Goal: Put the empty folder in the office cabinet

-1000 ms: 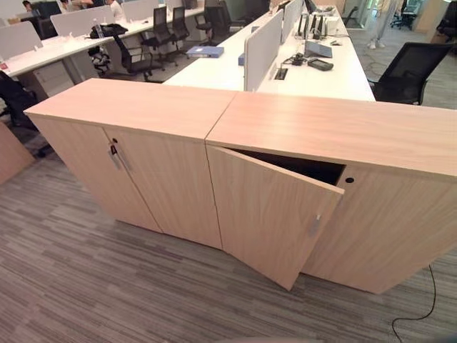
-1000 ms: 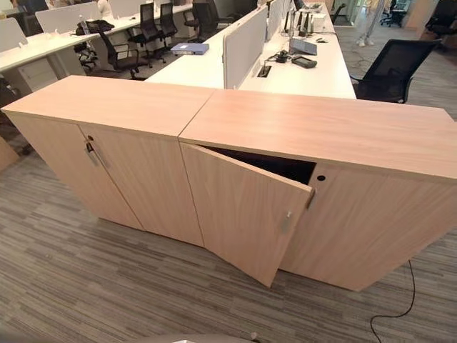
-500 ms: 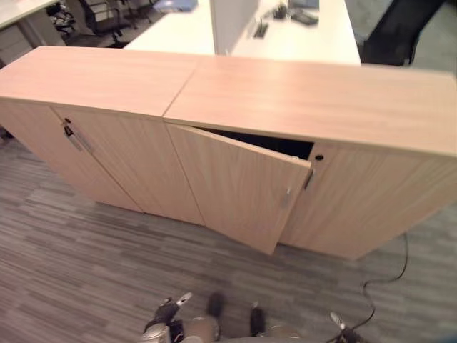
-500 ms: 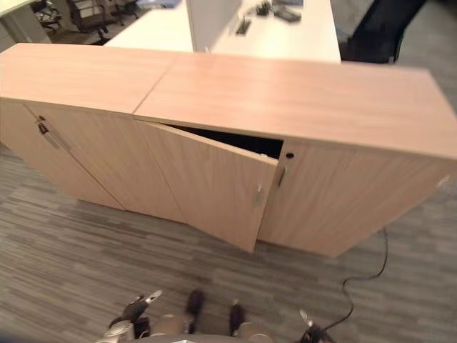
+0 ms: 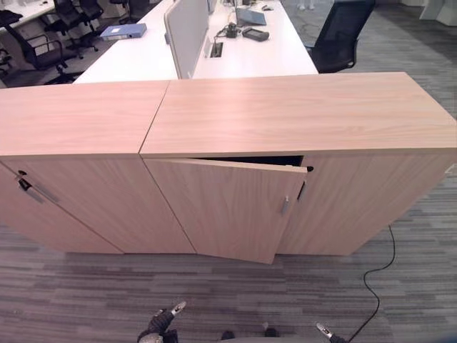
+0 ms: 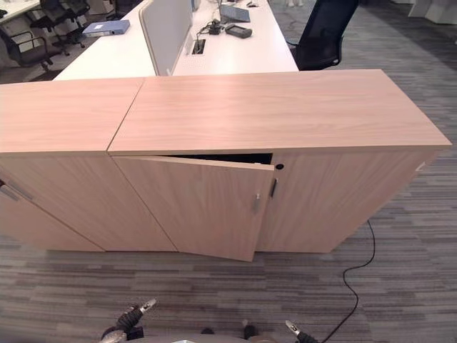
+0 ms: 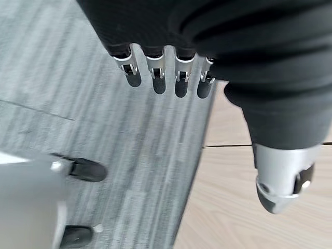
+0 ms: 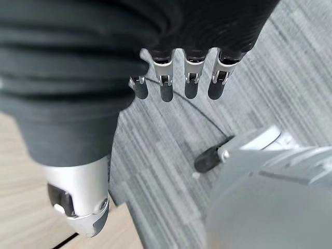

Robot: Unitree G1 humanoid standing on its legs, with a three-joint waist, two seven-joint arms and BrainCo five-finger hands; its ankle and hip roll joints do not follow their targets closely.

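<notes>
In front of the light-wood office cabinet (image 5: 300,114), its left door (image 5: 221,207) ajar on a dark interior, with the handle (image 5: 285,205) on the free edge facing outward. Low over the striped carpet (image 5: 86,300), the left robot hand (image 7: 158,72) and the right robot hand (image 8: 166,78), fingers straight and spread apart on both, holding nothing. No folder at the cabinet yet. Well behind it, near the far left edge of the white counter (image 5: 250,61), a flat blue folder (image 5: 123,31), probably the one meant, lying left of the divider screen (image 5: 187,28). A black office chair (image 5: 341,32) beside the counter's right edge. Judged from this: fetching not yet begun, door not wide enough to pass a folder. Best to hook the handle first and swing the door fully out, keeping clear of the closed neighbouring cabinet (image 5: 71,118); then to walk round to the counter's left edge, pinch the folder by its spine, carry it flat, and slide it in without knocking the door.
</notes>
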